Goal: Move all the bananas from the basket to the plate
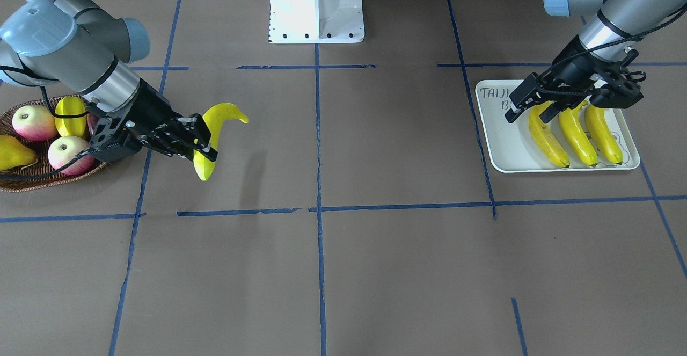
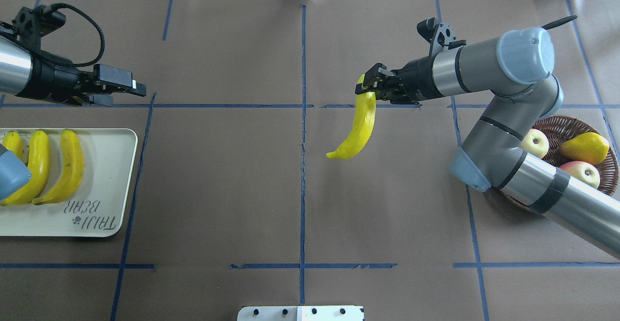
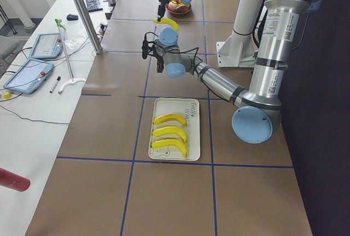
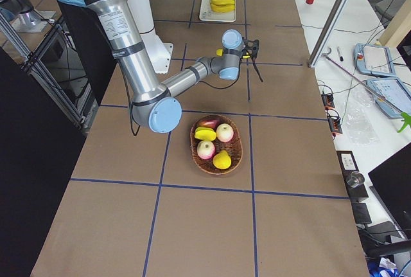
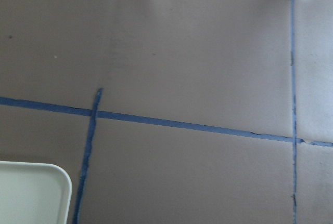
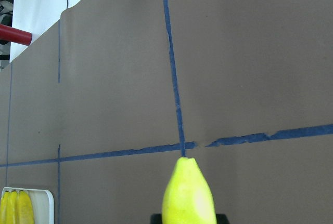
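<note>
The right arm (image 2: 557, 195) hides much of the basket (image 2: 566, 121) with its apples (image 2: 535, 143) and pear (image 2: 586, 147), the right gripper (image 2: 364, 86) pinches one end of a banana (image 2: 361, 129) above mid-table, and the left gripper (image 1: 513, 113), its fingers wide open, overhangs three bananas (image 1: 577, 136) on the plate (image 1: 504, 152).

Open table (image 2: 218, 175) between basket (image 2: 566, 122) and plate (image 2: 111, 166), left gripper (image 2: 140, 88) seemingly above plate's edge.
</note>
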